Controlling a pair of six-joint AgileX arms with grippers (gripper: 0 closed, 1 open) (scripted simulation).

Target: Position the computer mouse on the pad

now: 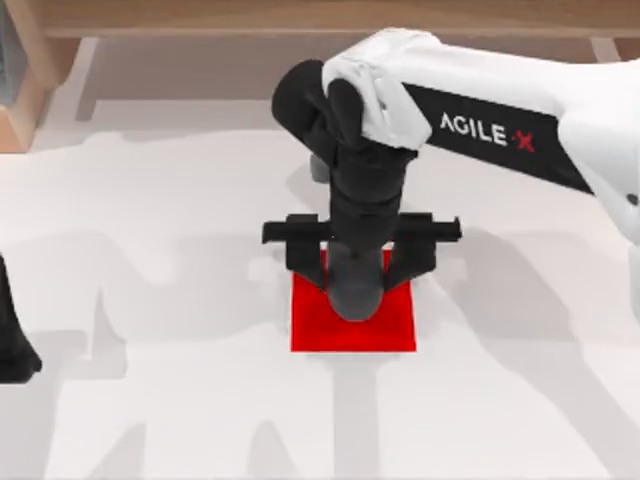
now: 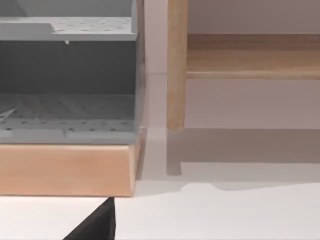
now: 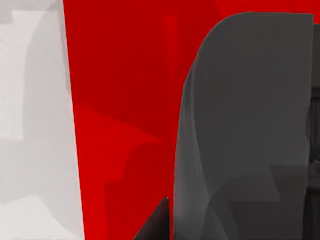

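The right gripper had its fingers at the mouse's sides, over the pad; retreat probably came next.

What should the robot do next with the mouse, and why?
Probably open the right end effector and lift straight up. The computer mouse already sits over the middle of the red pad, and the right wrist view shows the mouse low against the red, so it seems placed. Whether the fingers still grip it is hidden. The left arm stays parked at the table's left edge.
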